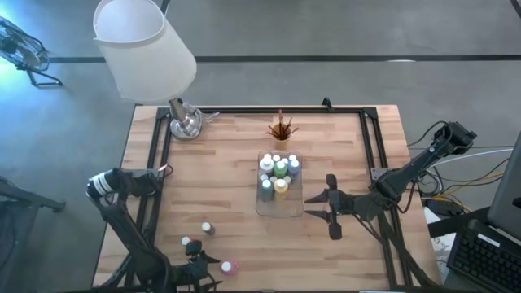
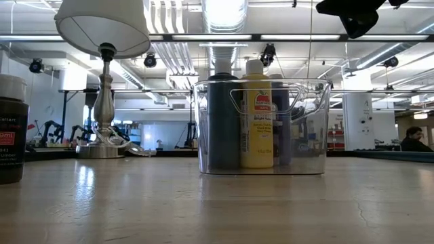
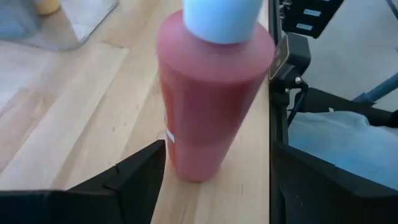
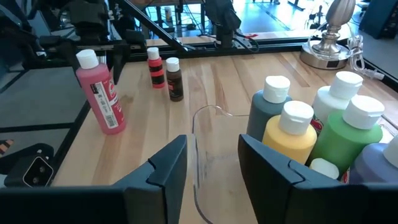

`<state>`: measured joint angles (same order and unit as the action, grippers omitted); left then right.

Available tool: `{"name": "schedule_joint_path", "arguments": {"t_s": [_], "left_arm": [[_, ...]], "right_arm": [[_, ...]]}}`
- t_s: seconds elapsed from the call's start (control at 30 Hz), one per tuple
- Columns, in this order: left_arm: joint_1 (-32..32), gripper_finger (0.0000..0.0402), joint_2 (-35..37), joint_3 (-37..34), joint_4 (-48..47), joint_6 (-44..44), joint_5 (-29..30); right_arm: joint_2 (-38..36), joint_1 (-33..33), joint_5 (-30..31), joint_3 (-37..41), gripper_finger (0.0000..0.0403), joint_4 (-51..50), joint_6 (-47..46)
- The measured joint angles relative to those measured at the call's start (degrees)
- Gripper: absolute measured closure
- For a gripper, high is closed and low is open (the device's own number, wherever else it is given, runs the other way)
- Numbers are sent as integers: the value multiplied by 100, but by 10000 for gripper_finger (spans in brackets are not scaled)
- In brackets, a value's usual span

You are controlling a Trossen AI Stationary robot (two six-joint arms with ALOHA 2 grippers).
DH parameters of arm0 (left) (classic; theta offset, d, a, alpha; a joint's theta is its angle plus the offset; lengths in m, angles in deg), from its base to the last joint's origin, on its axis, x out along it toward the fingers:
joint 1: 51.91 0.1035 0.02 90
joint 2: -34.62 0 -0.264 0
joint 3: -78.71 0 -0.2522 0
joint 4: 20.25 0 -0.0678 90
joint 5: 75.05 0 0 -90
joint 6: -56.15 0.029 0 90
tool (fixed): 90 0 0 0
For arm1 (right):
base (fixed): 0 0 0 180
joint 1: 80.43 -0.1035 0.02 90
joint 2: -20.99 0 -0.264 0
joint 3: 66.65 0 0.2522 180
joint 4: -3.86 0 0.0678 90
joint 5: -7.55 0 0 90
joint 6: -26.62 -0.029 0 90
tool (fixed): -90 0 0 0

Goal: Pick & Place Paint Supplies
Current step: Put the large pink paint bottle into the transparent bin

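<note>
A pink paint bottle point(image 1: 230, 266) with a white cap stands upright near the table's near edge. My left gripper point(image 1: 213, 267) is open, and in the left wrist view its fingers stand on either side of the bottle point(image 3: 211, 93). A red bottle point(image 1: 186, 242) and a brown one point(image 1: 207, 229) stand close by. Several bottles stand in the clear tray point(image 1: 279, 207) at mid-table. Brushes stand in the orange cup point(image 1: 282, 129). My right gripper point(image 1: 312, 206) is open, raised at the tray's right side, with the tray's rim point(image 4: 205, 121) ahead of its fingers.
A lamp point(image 1: 186, 122) with a white shade stands at the far left corner. Black rails point(image 1: 155, 155) run along the table's left, far and right sides. In the low view the brown bottle point(image 2: 12, 132) stands close at the left edge, and the tray point(image 2: 261, 125) sits centre.
</note>
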<state>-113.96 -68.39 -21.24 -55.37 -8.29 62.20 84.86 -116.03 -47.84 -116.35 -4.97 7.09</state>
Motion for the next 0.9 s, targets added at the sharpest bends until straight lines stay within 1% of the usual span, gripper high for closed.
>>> {"name": "schedule_joint_path", "arguments": {"t_s": [0.13, 0.23, 0.3, 0.4, 0.5, 0.63, 0.8, 0.9], "left_arm": [[97, 98, 0, -30, -16, -169, -26], [195, 77, 0, -117, -22, -217, -150], [266, 63, 0, -175, 23, -166, -287], [357, 51, 0, -228, 53, -16, -261], [455, 49, 0, -311, 235, 174, -222], [581, 48, 0, -483, 757, 538, -224], [699, 48, 0, -673, 1356, 1049, -248], [783, 48, 0, -819, 1680, 1210, -339]], "right_arm": [[0, 0, 0, 0, 251, 0, 0], [0, 0, 0, 0, 245, 0, 0], [0, 0, 0, 0, 241, 0, 0], [0, 0, 0, 0, 237, 0, 0], [0, 0, 0, 0, 233, 0, 0], [0, 0, 0, 0, 231, 0, 0], [0, 0, 0, 0, 244, -2, 0], [0, 0, 0, 0, 253, -2, 2]]}}
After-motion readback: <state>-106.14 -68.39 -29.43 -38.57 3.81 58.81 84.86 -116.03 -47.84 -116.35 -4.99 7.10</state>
